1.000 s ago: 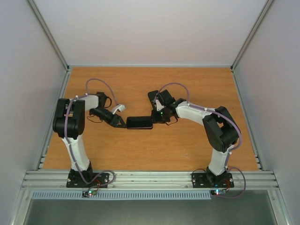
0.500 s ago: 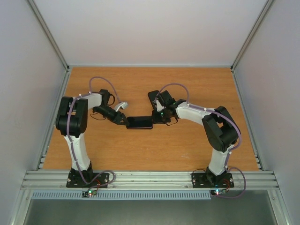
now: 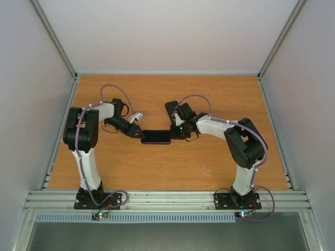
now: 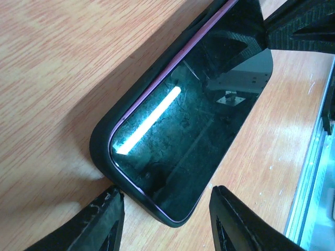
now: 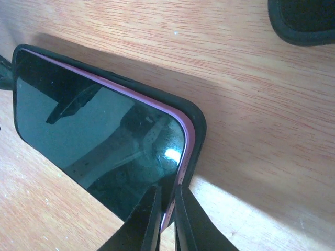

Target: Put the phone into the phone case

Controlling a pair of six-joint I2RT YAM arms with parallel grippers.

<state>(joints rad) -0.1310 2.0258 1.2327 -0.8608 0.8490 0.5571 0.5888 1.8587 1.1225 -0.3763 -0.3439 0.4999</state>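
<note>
Left pincer (image 4: 166, 206) first: its fingers are apart, straddling the rounded end of the phone (image 4: 199, 120), and I can't see that either one touches it. At 12 o'clock from those fingers in my wrist view, the phone lies screen up inside the black case (image 4: 104, 151). Both sit on the table (image 4: 52, 52), midway between my two arms. A pink strip shows above the case lip along one long side, so I judge that side is not fully seated.

At 3 o'clock of the phone, seen from overhead, my right pincer (image 5: 166, 209) is closed over the far end, its fingers almost meeting over the pink edge. It seems to rest on the phone's edge rather than clamp it, though the contact is hard to read.

To do this step well, I should pin that end with the right. Then I should lower the left fingers onto the raised side and press along it gently, so the case doesn't skid on the wood.
</note>
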